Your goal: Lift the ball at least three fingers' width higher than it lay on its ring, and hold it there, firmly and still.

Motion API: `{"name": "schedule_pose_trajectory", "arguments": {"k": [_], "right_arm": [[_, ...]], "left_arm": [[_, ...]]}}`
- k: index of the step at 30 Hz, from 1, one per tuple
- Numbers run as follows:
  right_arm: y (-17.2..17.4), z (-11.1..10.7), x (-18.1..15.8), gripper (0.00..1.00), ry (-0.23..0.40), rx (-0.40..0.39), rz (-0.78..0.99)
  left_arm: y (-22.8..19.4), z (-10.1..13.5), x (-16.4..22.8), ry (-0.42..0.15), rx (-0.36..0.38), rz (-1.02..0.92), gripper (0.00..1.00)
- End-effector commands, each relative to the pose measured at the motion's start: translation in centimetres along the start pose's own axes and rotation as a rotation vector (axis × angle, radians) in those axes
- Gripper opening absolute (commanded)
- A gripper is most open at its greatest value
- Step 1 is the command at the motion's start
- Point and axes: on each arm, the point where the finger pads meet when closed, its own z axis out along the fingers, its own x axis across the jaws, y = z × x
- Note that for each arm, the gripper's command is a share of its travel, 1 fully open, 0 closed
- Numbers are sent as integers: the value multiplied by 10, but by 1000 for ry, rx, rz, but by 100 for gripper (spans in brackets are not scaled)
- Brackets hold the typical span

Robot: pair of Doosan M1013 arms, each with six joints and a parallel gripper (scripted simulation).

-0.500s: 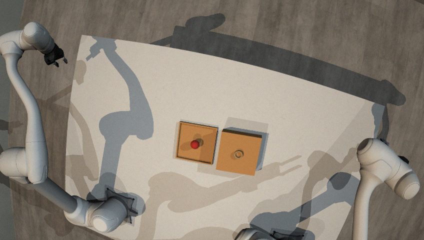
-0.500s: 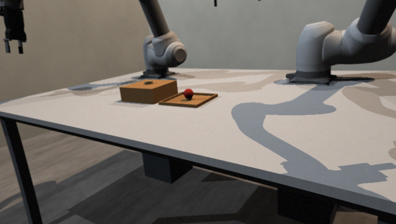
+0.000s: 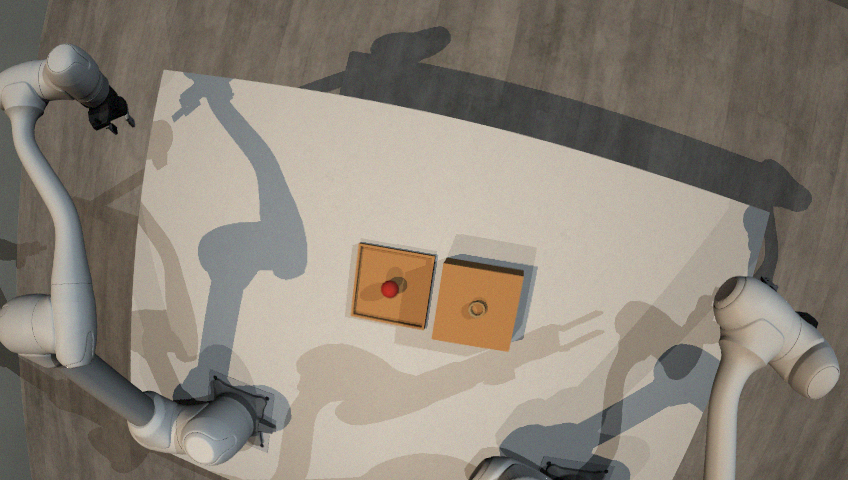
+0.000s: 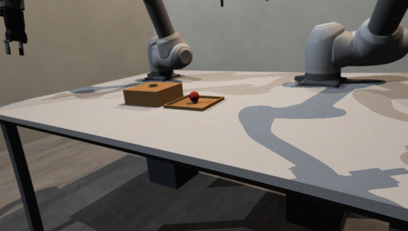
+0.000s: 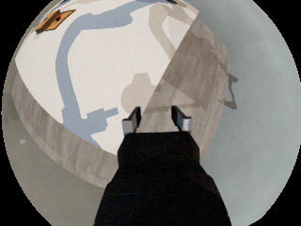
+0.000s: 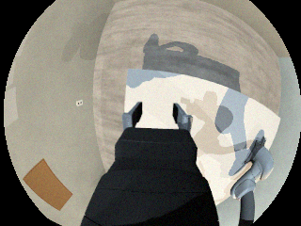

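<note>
Item: one red ball [image 3: 389, 289] [image 4: 194, 96] [image 5: 57, 19], seated on its small support within the low-rimmed orange tray [image 3: 355, 279] [image 4: 183, 108] [image 5: 70, 11], unlifted. Item: one orange box [image 3: 458, 285] [image 4: 141, 98] [image 5: 44, 23], beside the tray, bare ring [image 3: 469, 308] [image 4: 153, 85] on top. Tools: my left gripper [image 3: 122, 126] [image 5: 156, 112] and right gripper [image 4: 14, 53] [image 6: 157, 108], both spread wide, holding nothing (both well apart from the ball, I see from here).

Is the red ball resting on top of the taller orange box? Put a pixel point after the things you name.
No, the red round ball [image 3: 389, 289] [image 4: 194, 96] sits inside the low orange tray with raised edges [image 3: 367, 309] [image 4: 211, 103], beside that box.
</note>
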Motion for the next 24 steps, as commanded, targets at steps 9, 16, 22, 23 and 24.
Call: {"name": "schedule_pose_trajectory", "arguments": {"k": [9,16,22,23,24], "right_arm": [[0,-1,0,100,-2,0,0],[0,-1,0,100,-2,0,0],[0,-1,0,100,-2,0,0],[0,-1,0,100,-2,0,0],[0,-1,0,100,-2,0,0]], "left_arm": [[-9,12,29,-12,24,-22,100],[-59,63,129,-81,151,-132,100],[-106,99,192,-138,235,-210,100],[-116,105,204,-148,248,-222,100],[-127,112,215,-159,262,-236,100]]}}
